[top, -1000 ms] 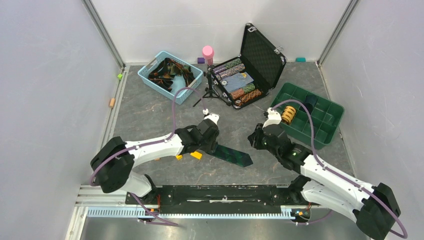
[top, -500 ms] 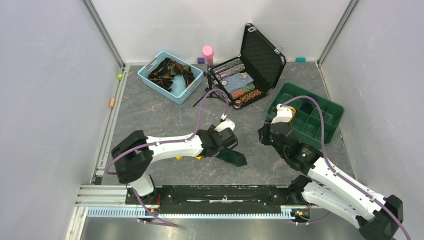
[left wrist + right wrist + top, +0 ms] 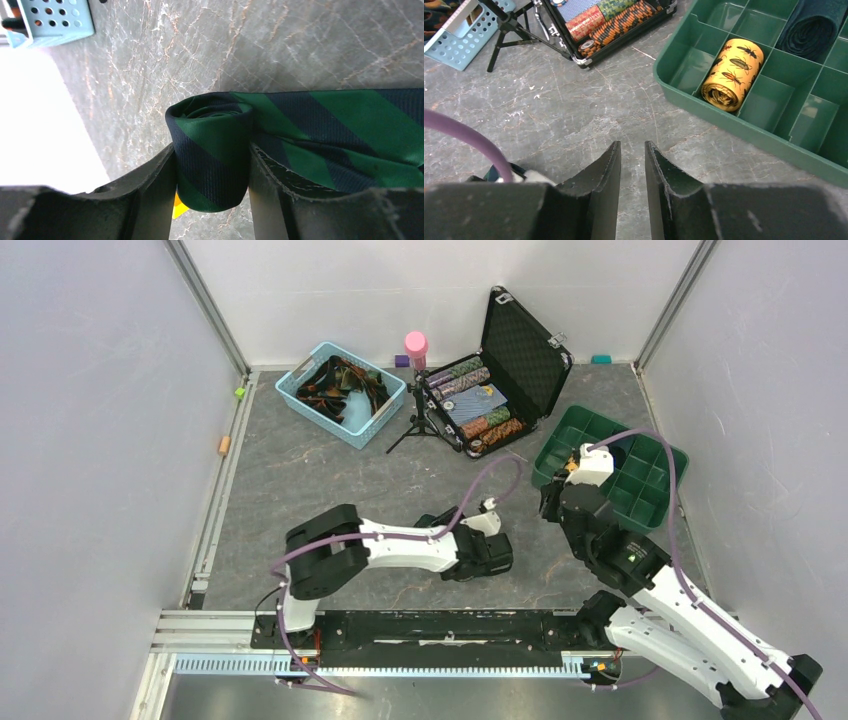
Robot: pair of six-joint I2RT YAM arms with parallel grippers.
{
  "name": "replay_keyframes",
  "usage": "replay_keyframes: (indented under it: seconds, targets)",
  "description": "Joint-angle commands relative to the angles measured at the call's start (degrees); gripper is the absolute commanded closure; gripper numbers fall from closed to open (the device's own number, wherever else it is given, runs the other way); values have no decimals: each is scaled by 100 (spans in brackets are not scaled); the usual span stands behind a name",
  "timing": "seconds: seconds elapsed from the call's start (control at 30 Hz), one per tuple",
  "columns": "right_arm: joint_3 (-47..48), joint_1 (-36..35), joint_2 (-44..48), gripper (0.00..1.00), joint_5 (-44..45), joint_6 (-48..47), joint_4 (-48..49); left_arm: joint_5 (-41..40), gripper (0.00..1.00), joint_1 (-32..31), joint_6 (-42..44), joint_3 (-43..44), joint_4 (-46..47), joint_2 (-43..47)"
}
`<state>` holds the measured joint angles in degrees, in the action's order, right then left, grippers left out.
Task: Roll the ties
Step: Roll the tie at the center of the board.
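Note:
A dark green-and-navy striped tie (image 3: 320, 125) lies on the grey table, one end wound into a roll (image 3: 212, 150). My left gripper (image 3: 211, 167) is half open around that roll, one finger on each side of it. From above, the left gripper (image 3: 488, 552) covers the tie almost entirely. My right gripper (image 3: 632, 146) hangs over bare table with a narrow gap between its fingers and nothing in it; in the top view the right gripper (image 3: 560, 504) is just left of the green tray (image 3: 655, 502). A yellow insect-print rolled tie (image 3: 731, 75) and a dark rolled tie (image 3: 811, 27) sit in tray compartments.
A light-blue basket (image 3: 300, 400) at the back left holds several loose ties (image 3: 345, 380). An open black case (image 3: 525, 350) with patterned rolls, a small tripod (image 3: 420, 425) and a pink cylinder (image 3: 415, 345) stand at the back. A yellow block (image 3: 177, 207) lies beneath the roll.
The left gripper has turned at the tie, and the flat length seen earlier is now taken up under it. The right arm has drawn back toward the green tray.

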<state>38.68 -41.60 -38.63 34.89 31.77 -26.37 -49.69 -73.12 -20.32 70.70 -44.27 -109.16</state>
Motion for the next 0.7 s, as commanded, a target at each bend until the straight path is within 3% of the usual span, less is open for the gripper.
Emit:
replay_keyframes:
  seconds: [0.0,0.23,0.67]
  targets:
    - [155,16,6,70,224,-54,-88,-600,41,-285,-114,427,-714,-457]
    - [123,12,28,67,228,-43,-94,-434,31,-503,-285,586,-835,-499]
    - [196,12,145,66,382,-11,-257,-71,30,-642,-435,800,-916,-482]
